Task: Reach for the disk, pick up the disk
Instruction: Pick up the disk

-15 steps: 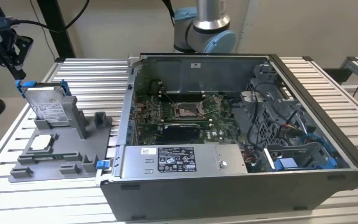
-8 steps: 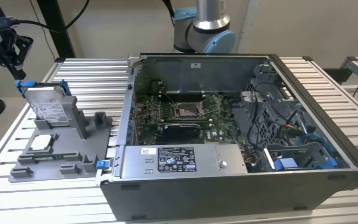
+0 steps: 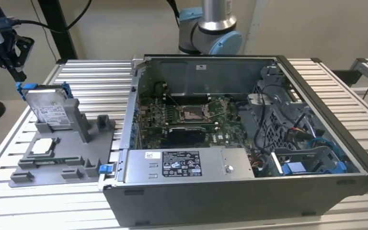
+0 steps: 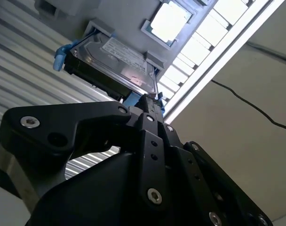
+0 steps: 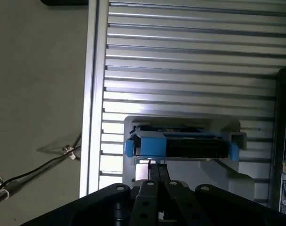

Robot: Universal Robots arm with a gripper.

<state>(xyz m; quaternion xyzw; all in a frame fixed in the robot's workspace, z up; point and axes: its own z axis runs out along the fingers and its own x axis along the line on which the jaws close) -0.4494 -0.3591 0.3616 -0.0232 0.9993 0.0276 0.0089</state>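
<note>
Over on the bench (image 3: 94, 72), at the exterior view's left: the gripper (image 3: 20, 76), black, hanging just above the disk (image 3: 48, 109). Close over the top corner, and apart from it by a sliver, going by this angle. Fingers (image 4: 151, 109) drawn in tight against each other, gripping nothing. Hard to be sure of the very tips, though, with the dark linkage crowding both wrist views.

Disk standing on edge, near upright, slotted into the grey tray (image 3: 75, 165), label face out toward the exterior camera. Blue bracket (image 3: 40, 87) along its top edge, a tab poking out at each end.

Edge-on in the first wrist view: bracket wrapped round the dark rim of the disk, gripper (image 5: 156, 162) just short of it and lined up nearer one end than the middle. In the second wrist view, silver face and white label in plain sight, gripper (image 4: 153, 96) aimed in at the nearest corner, right beside a blue tab.

Elsewhere on the tray: a small chip (image 3: 43, 146), white-topped, lying flat in its own pocket, nearer the exterior camera than the disk. Just beside the tray, on the exterior view's right, the open case (image 3: 235, 201), board and cables exposed. Behind that, the arm's base (image 3: 211, 24), grey with a blue cap.
</note>
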